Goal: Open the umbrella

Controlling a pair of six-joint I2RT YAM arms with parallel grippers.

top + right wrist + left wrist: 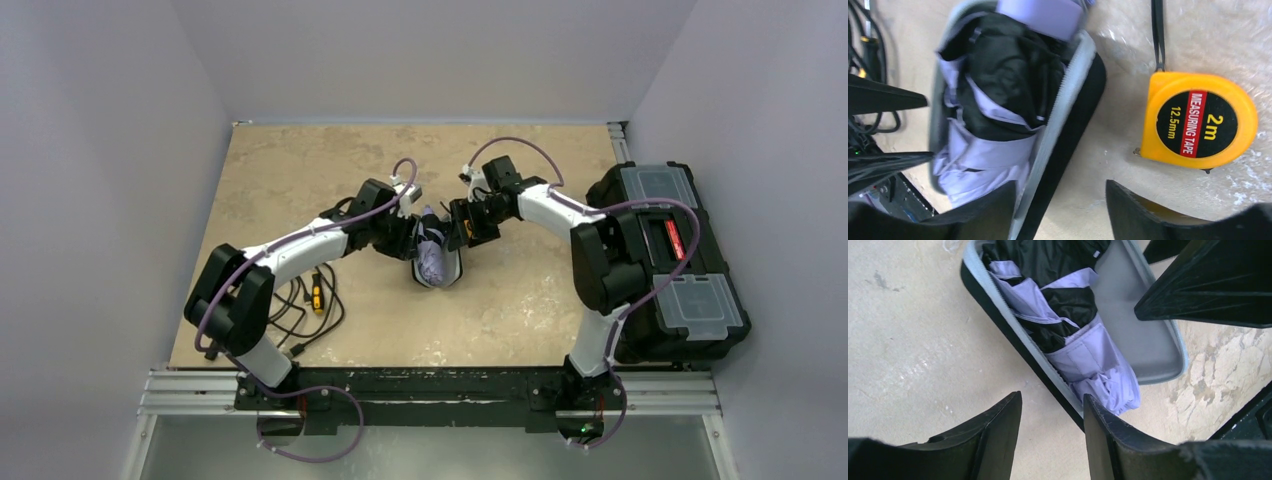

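Note:
The umbrella (431,260) lies folded, lavender and black, inside an open black case (455,274) with grey lining at mid-table. In the left wrist view the umbrella (1083,357) lies along one side of the case (1143,330); my left gripper (1052,397) is open and empty, just above the case's near rim. In the right wrist view the umbrella (993,100) shows its lavender handle (1040,15) at the top; my right gripper (1060,184) is open, straddling the case's black wall (1075,130). Both grippers, the left (412,233) and the right (457,228), flank the case's far end.
A yellow tape measure (1198,120) lies on the table right beside the case. A black toolbox (665,260) stands at the right edge. A coiled black cable (300,305) and a yellow-black tool (317,295) lie near the left arm. White walls enclose the table.

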